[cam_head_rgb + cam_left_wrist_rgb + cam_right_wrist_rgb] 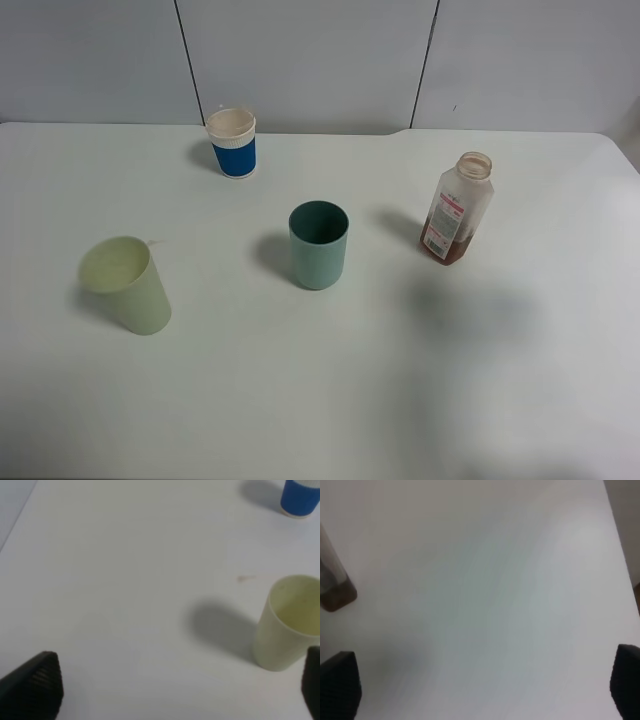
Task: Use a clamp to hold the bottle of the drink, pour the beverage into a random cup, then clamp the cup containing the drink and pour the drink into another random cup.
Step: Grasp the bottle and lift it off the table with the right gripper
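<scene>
White table (330, 400) is carrying everything, with items spaced well apart, probably so jaws can get round each one. Left gripper (172, 692) is hanging wide open near the pale yellow-green cup (285, 625), gripping nothing. Right gripper (482, 687) is gaping fully too, empty, with the bottle (457, 208) near it, likely the first pick. Bottle is standing upright on the right, uncapped, ready for pouring. Teal tumbler (319, 244) is sitting centre, mouth up. Blue cup (232, 143) is waiting at the back. Beverage (446, 248) is pooling low in the bottle.
</scene>
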Robot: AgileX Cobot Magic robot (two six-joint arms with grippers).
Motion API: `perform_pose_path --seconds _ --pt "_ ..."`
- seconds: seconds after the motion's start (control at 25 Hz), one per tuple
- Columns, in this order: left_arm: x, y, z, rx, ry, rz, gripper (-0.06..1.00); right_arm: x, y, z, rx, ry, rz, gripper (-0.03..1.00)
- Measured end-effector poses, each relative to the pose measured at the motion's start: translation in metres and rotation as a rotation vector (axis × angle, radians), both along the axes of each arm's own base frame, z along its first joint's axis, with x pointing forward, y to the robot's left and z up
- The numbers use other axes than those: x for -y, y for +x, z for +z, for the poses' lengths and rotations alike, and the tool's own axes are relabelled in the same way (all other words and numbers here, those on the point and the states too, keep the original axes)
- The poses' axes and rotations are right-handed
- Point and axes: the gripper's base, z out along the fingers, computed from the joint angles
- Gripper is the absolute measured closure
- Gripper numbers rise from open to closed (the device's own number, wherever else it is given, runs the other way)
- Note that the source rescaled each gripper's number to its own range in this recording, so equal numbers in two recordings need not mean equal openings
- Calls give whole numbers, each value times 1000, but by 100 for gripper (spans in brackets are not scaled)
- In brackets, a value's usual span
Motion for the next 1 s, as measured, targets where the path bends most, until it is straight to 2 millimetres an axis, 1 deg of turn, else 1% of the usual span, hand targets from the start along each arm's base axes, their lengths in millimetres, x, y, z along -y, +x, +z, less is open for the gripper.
perform_pose_path --seconds 0.04,0.2,0.24,0.32,0.56,0.72,0.84,1.0 --pt "0 0 0 0 0 0 6 0 0 0 0 0 0 -3" --pt "0 0 0 0 0 0 6 -1 16 -8 -63 -32 32 -3" --pt "0 0 0 0 0 0 6 -1 24 -13 -94 -38 40 -3" --pt "0 0 0 0 0 0 6 -1 30 -17 -122 -39 43 -3" --pt "0 0 0 0 0 0 6 -1 43 -26 -170 -89 83 -3" --pt "0 0 0 0 0 0 6 -1 52 -35 -228 -97 97 -3" --pt "0 0 0 0 0 0 6 -1 60 -41 -248 -98 104 -3" --pt "0 0 0 0 0 0 6 -1 71 -49 -263 -143 138 -3"
